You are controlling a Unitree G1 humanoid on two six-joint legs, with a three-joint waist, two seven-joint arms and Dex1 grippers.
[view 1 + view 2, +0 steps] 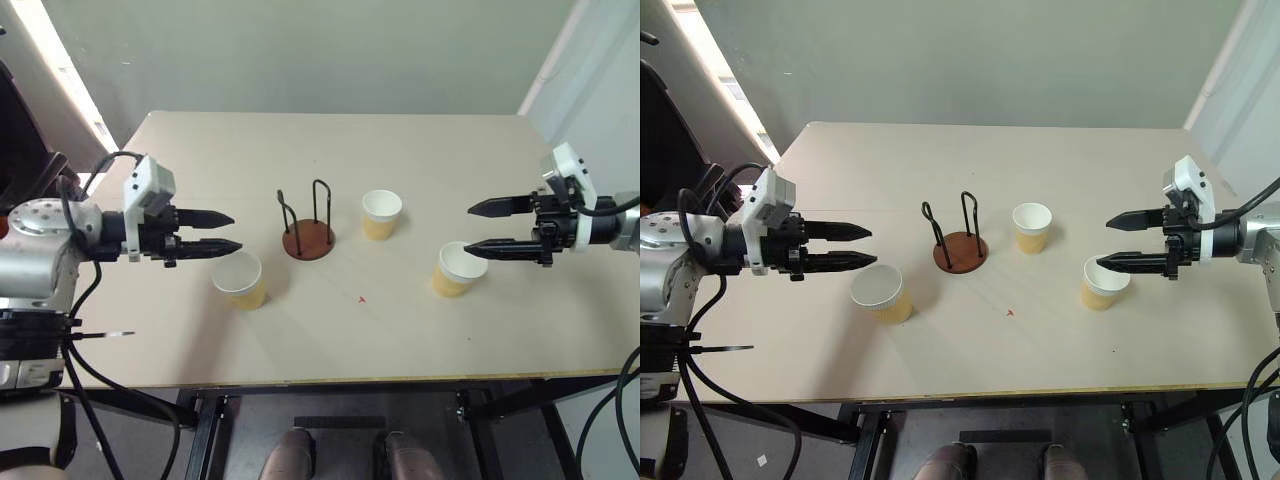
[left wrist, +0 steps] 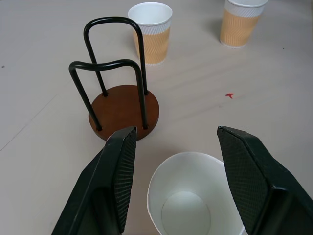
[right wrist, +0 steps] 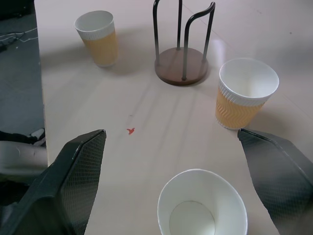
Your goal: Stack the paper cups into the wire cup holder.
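Three paper cups stand upright on the table: one at the left (image 1: 240,280), one in the middle (image 1: 381,214) and one at the right (image 1: 458,270). The wire cup holder (image 1: 308,240), a brown disc with two black loops, stands empty between the left and middle cups. My left gripper (image 1: 236,231) hovers open just above and left of the left cup (image 2: 195,200), which shows between its fingers (image 2: 117,181). My right gripper (image 1: 468,228) is wide open above the right cup (image 3: 203,210). Neither gripper touches a cup.
The beige table (image 1: 330,340) has a small red mark (image 1: 362,298) near its middle. Its front edge runs well below the cups. A grey wall rises behind the far edge.
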